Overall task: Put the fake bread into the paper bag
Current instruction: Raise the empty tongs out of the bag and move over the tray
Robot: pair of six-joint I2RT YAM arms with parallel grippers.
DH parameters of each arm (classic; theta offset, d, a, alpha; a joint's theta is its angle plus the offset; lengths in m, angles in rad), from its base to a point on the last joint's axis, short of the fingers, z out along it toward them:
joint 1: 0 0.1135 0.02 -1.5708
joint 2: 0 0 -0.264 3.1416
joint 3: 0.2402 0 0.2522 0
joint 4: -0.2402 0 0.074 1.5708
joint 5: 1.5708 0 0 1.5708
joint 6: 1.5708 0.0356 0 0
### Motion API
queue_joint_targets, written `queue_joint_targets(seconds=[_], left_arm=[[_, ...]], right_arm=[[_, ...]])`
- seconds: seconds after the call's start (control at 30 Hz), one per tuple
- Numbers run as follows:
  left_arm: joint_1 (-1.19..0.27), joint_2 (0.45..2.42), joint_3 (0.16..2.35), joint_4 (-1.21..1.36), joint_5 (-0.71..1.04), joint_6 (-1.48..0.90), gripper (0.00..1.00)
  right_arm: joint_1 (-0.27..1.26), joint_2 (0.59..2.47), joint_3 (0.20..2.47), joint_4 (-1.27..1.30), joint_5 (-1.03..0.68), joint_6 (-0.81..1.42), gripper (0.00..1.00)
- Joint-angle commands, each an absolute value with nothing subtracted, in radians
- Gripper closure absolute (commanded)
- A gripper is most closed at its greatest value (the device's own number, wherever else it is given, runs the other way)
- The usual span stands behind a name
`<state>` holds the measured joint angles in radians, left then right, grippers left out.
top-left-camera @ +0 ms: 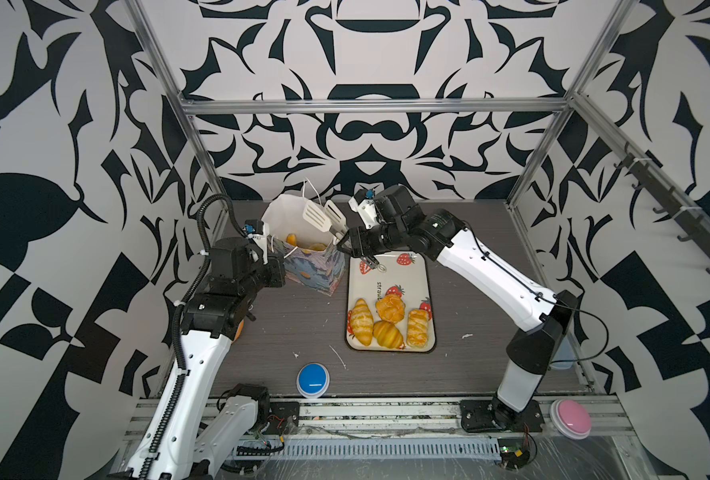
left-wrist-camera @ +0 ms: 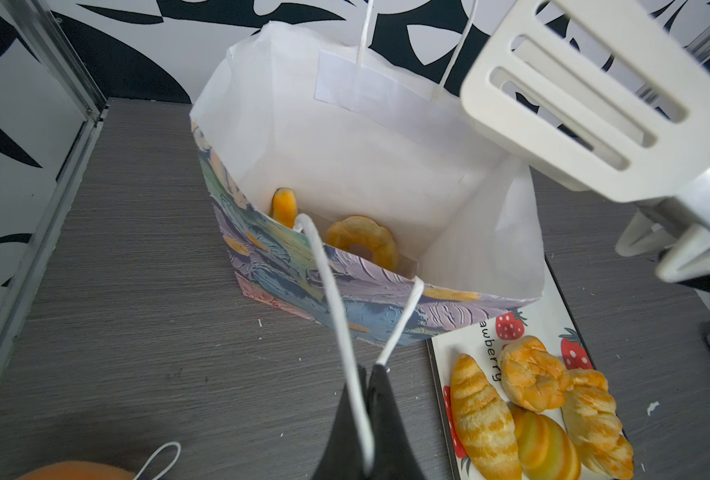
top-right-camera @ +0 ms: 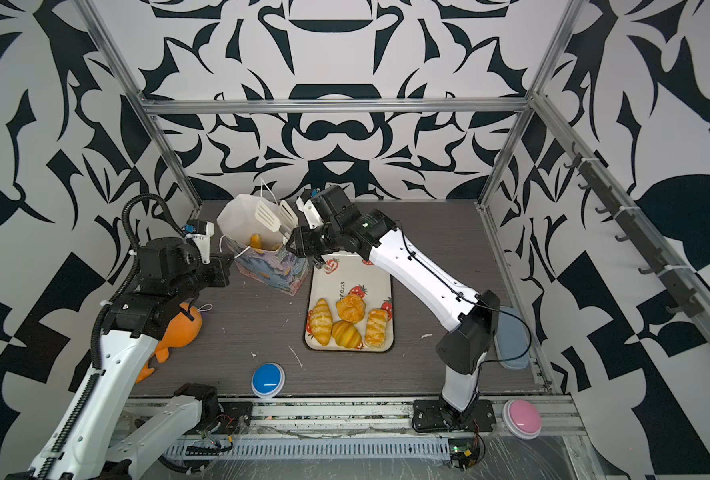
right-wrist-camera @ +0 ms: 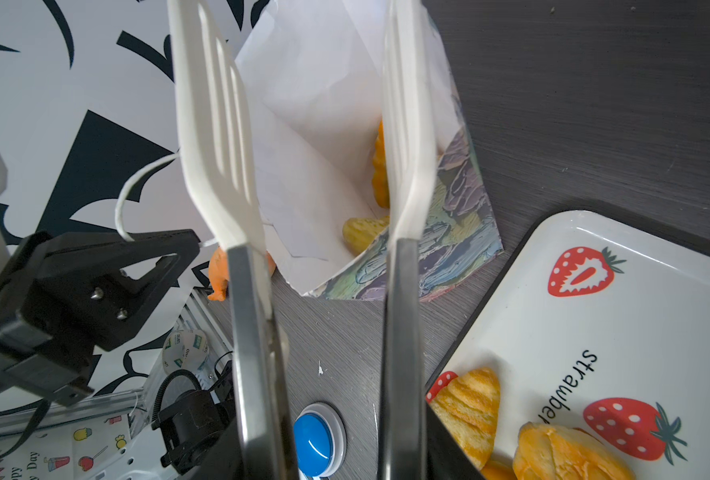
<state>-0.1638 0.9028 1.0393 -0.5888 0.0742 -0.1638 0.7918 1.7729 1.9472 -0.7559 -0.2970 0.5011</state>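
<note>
Fingers [left-wrist-camera: 390, 415] of the left gripper [left-wrist-camera: 369, 376] are pinched tight on the near cord handle [left-wrist-camera: 332, 291] of the paper bag [left-wrist-camera: 286, 270], the cord stretched toward that arm; the bag stands upright on the table [top-left-camera: 286, 324] with its mouth open; inside lie a ring doughnut [left-wrist-camera: 363, 243] and one more yellow piece [left-wrist-camera: 284, 208], half hidden by the bag's wall; the other fake bread [top-left-camera: 387, 334], four pieces, sits bunched at the near end of the strawberry tray [top-left-camera: 411, 274], just beside the bag; the right gripper [top-left-camera: 347, 244] clasps a pair of tongs [top-left-camera: 318, 216], whose white slotted blades stand apart and empty over the bag's mouth; a blue button [top-left-camera: 313, 379] lies near the table's front edge; a pink button [top-left-camera: 571, 417] sits on the rail at the right.
</note>
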Motion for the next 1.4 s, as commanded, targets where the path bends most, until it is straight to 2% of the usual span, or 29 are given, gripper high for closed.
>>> queue_joint_targets(seconds=[0.0,1.37], left_arm=[[-0.166,0.890,1.028,-0.610,0.075,-0.161,0.96],[-0.166,0.900,1.032,-0.611,0.075,-0.161,0.96]], right_arm=[[0.796,1.669,1.983,-0.724,-0.275,0.473,0.50],[0.672,1.251,1.340,-0.783,-0.164,0.440,0.49]])
